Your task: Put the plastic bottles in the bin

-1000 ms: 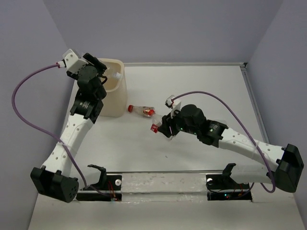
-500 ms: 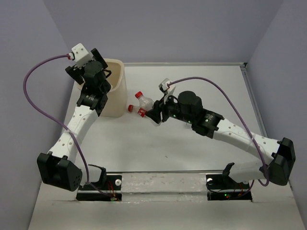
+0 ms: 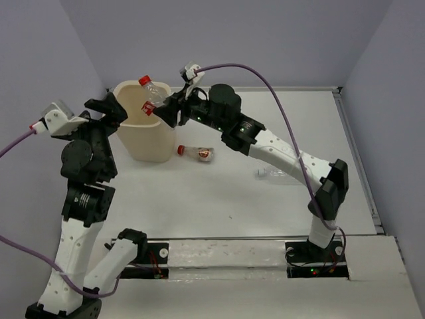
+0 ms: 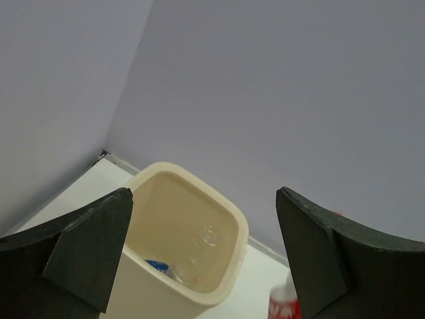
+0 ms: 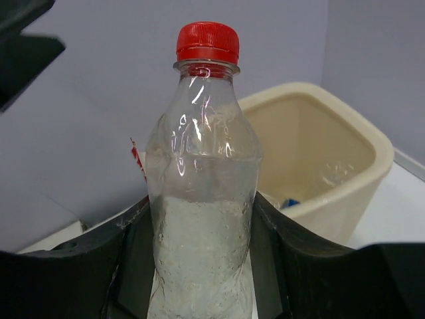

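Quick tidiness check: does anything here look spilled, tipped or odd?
Nothing looks spilled or damaged. Two bottles lie tipped on the table: a red-capped one beside the bin, a clear one farther right. The right gripper holds a third bottle over the bin's rim.

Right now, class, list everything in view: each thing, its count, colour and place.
bin: one, cream, far left of table.
table: one, white, under everything.
held bottle: one, clear, red-capped, aloft near bin rim.
lying bottles: two, clear, on table; one beside bin, one mid-right.
binned bottle: at least one, blue label, inside bin.
cables: two, purple, looping above table.
left end effector: one, black, open, near bin.
right end effector: one, black, shut on held bottle.
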You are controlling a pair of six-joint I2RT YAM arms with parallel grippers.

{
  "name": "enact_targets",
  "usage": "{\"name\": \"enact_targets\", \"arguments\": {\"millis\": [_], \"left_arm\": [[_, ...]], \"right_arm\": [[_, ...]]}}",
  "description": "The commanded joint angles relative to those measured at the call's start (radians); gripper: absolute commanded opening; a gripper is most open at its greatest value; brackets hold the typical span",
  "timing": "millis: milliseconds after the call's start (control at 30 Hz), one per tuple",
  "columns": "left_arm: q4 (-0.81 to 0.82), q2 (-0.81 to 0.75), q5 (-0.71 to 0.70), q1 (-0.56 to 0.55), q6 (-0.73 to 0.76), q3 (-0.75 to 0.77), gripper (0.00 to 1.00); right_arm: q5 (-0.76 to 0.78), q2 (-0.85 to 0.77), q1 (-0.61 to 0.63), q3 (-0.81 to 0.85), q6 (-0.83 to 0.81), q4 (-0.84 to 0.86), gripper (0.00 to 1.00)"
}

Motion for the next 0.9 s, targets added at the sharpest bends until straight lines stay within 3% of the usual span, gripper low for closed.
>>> {"name": "enact_targets", "arguments": {"millis": [0, 133, 333, 400, 433, 467, 533, 600, 800, 867], "left_arm": [[-0.082, -0.114, 0.042, 0.004, -0.063, -0.128, 0.99], [-0.125, -0.26, 0.027, 0.004, -0.084, -0.252, 0.99], [-0.206, -0.345, 0.047, 0.004, -0.123, -0.301, 0.99], [-0.219, -0.375, 0.065, 0.004, -0.144, -0.311, 0.99], [-0.237, -0.389, 0.085, 0.006, -0.153, -0.312, 0.99], [-0.249, -0.395, 0.094, 0.006, -0.165, -0.312, 0.99], [-0.283, -0.403, 0.119, 0.004, -0.185, -0.308, 0.99], [-0.305, -0.409, 0.143, 0.004, -0.198, -0.314, 0.99], [-0.311, -0.421, 0.204, 0.004, -0.247, -0.341, 0.99], [-0.305, -0.408, 0.221, 0.004, -0.251, -0.335, 0.99]], "right_arm": [[-0.023, 0.187, 0.006, 0.261, -0.01, 0.081, 0.23], [-0.003, 0.368, 0.006, 0.518, -0.01, 0.122, 0.23], [0.045, 0.63, 0.006, 0.784, 0.011, 0.197, 0.25], [0.049, 0.664, 0.006, 0.81, -0.004, 0.243, 0.39], [0.051, 0.684, 0.006, 0.817, -0.021, 0.268, 0.61], [0.057, 0.69, 0.006, 0.823, -0.036, 0.266, 0.69], [0.061, 0.684, 0.006, 0.802, -0.053, 0.26, 0.83], [0.054, 0.639, 0.006, 0.73, -0.061, 0.266, 0.89], [0.046, 0.436, 0.006, 0.538, -0.096, 0.277, 0.89], [0.051, 0.347, 0.006, 0.368, -0.127, 0.277, 0.86]]}}
